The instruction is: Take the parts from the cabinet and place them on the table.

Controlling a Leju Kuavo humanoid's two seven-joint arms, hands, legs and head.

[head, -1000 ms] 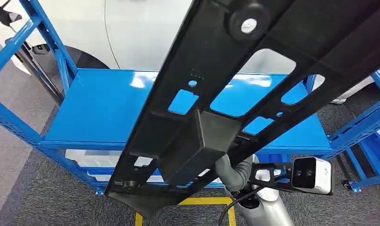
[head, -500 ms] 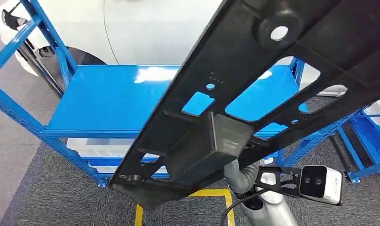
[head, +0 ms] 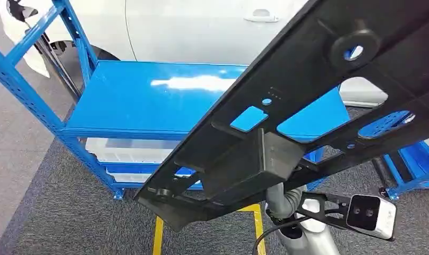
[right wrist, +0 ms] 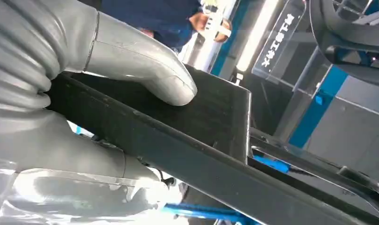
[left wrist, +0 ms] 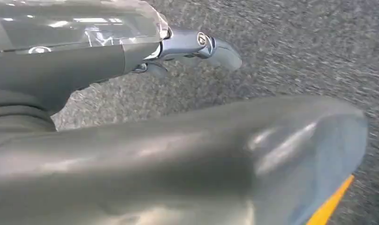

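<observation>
Your right hand (right wrist: 84, 108) grips the black panel (head: 308, 111) over the blue shelf (head: 164, 101), grey carpet (head: 58, 212) below; your left hand's (left wrist: 178, 154) state can't be told.

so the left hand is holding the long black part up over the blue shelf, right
Not quite: the right hand grips the long black part, as the right wrist view shows. The part is indeed held above the blue shelf.

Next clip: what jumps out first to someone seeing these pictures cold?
A long black part with cut-outs slants across the head view, gripped from beneath by the right hand. Behind it stands a blue shelf rack on grey carpet, with a white car beyond.
</observation>
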